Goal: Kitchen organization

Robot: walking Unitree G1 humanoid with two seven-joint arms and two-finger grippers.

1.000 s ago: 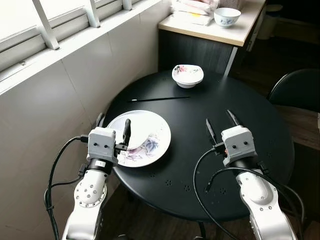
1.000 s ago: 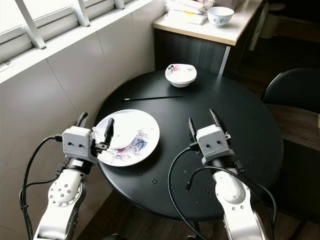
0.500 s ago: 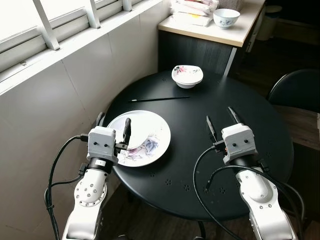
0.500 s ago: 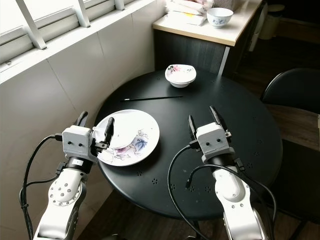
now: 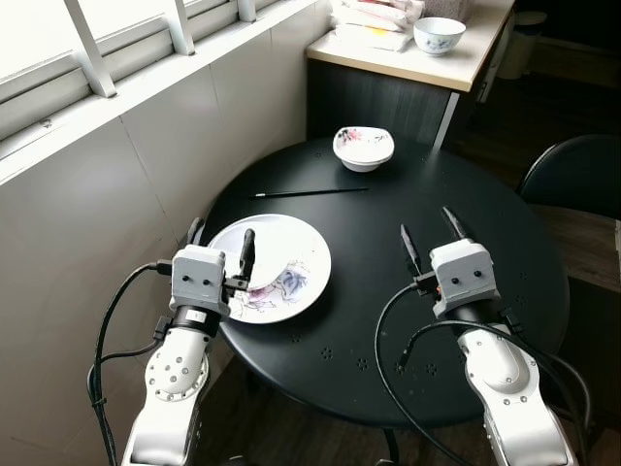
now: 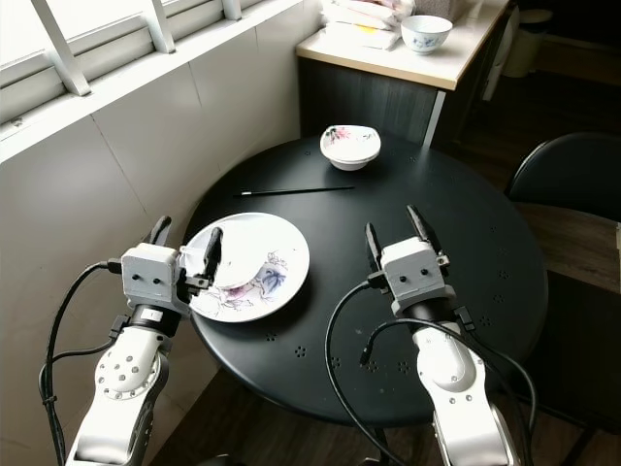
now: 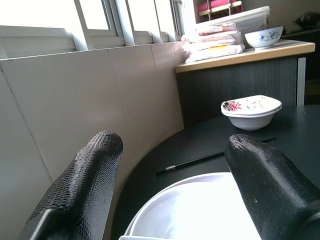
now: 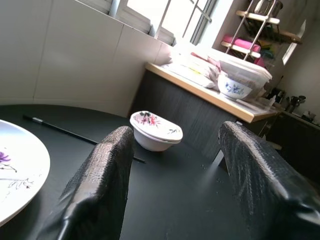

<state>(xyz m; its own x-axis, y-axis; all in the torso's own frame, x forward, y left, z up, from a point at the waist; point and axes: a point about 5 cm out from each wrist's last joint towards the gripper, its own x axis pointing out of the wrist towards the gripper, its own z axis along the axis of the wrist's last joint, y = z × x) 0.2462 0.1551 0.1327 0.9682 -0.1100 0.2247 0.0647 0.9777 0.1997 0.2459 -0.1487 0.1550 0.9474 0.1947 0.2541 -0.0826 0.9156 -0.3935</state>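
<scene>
Left gripper (image 5: pixel 220 243) is straddling the floral plate (image 5: pixel 281 262) rim, open, gripping nothing; right gripper (image 5: pixel 427 236) is hovering open, empty; floral bowls (image 5: pixel 363 147) and chopstick (image 5: pixel 309 192) ahead are lying untouched.

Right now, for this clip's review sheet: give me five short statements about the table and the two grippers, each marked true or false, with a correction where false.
1. The left gripper is open at the near edge of the large plate. True.
2. The right gripper is shut on the chopstick. False: it is open above the bare round table, and the chopstick lies apart from it, between the plate and the bowls.
3. The stacked floral bowls sit on the far side of the table. True.
4. A blue-patterned bowl stands on the round table beside the plate. False: it stands on the light counter beyond the table.
5. The plate has a floral pattern. True.
</scene>
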